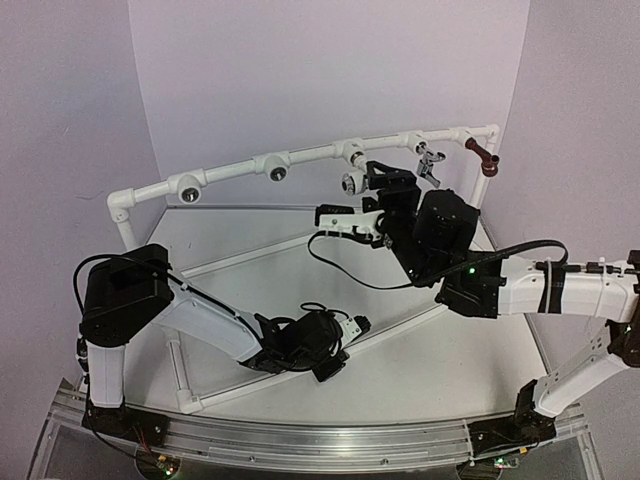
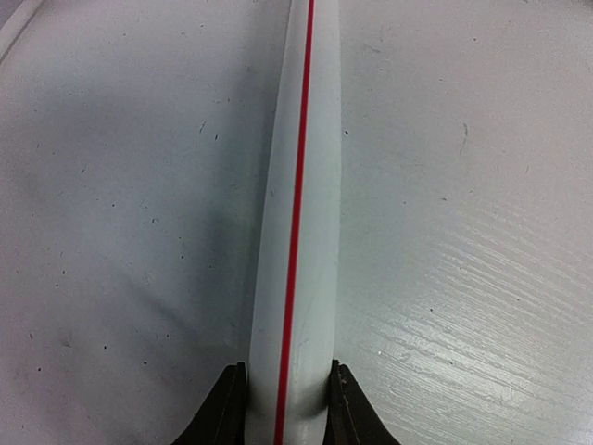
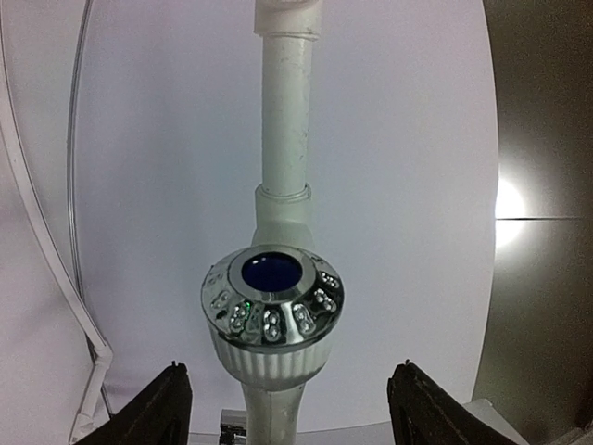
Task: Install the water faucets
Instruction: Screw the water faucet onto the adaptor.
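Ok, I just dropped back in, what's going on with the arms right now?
The left gripper is shut on a low red-striped pipe, apparently to steady it. The right gripper is open, with a finger on either side of the white faucet at a tee on the pipe frame, touching nothing. The silver faucet and red-brown faucet already sit at the frame's right end. I cannot tell whether the white one is fully seated.

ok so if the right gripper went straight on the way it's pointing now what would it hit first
The right gripper would meet the chrome-trimmed knob of the white faucet first; it sits dead ahead between the open fingers. Depth is unclear.
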